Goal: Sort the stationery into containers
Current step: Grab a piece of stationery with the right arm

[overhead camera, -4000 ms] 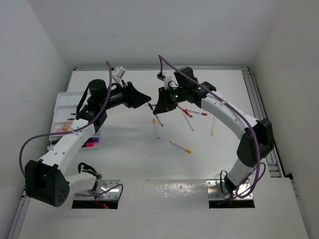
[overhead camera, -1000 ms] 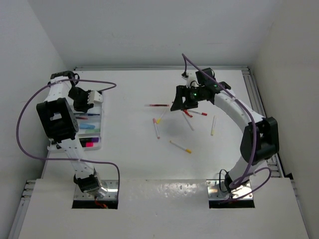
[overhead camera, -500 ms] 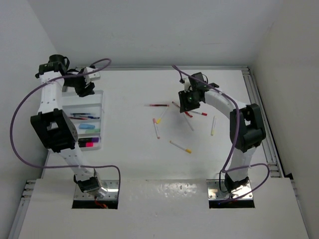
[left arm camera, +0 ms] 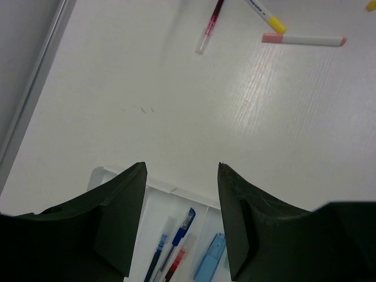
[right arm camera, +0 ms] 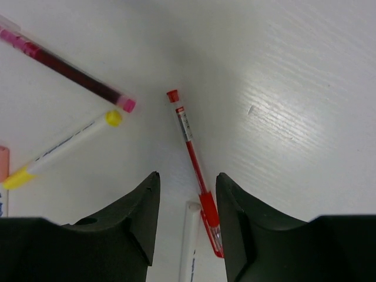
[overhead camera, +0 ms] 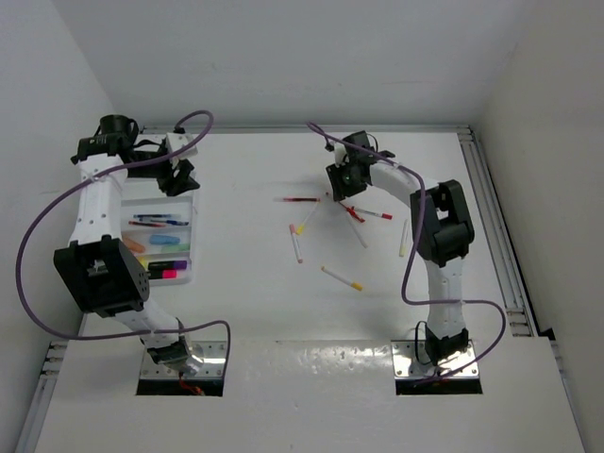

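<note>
At nine o'clock, the left gripper (left arm camera: 182,167) hangs empty, jaws apart, over the far rim of the tray (left arm camera: 170,189); at one o'clock the right gripper (right arm camera: 187,176) straddles a red pen (right arm camera: 189,147), jaws parted.

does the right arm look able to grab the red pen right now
Probably yes. The right gripper hangs right over the red pen, its open jaws on either side of it and nothing lying on top. A white pen lies close beside its lower end and might get caught too.
</note>
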You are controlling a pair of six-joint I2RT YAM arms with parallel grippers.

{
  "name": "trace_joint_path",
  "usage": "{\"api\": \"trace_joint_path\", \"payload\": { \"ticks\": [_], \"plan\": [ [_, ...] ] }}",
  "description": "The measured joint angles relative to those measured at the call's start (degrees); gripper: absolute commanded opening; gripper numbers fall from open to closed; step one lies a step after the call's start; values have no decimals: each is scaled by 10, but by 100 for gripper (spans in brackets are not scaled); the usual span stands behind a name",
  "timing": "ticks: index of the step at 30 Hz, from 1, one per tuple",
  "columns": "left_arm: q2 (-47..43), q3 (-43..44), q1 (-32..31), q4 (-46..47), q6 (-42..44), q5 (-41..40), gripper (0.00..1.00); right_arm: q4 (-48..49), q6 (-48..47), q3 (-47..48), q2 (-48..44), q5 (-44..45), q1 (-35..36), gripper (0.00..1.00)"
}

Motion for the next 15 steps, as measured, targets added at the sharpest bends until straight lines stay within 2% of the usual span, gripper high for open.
{"api": "trace_joint_path", "payload": {
  "ticks": [8,12,15],
  "plan": [
    [-35,-44,0,6,-4,13,58,5,-27,8,43,15,0,38],
    [-35,-46,0,9,-8,17,58,5,-40,8,45,17,0,28],
    [-35,-47,0,10,-11,18,58,5,-47,8,46,19,0,25]
  ]
}}
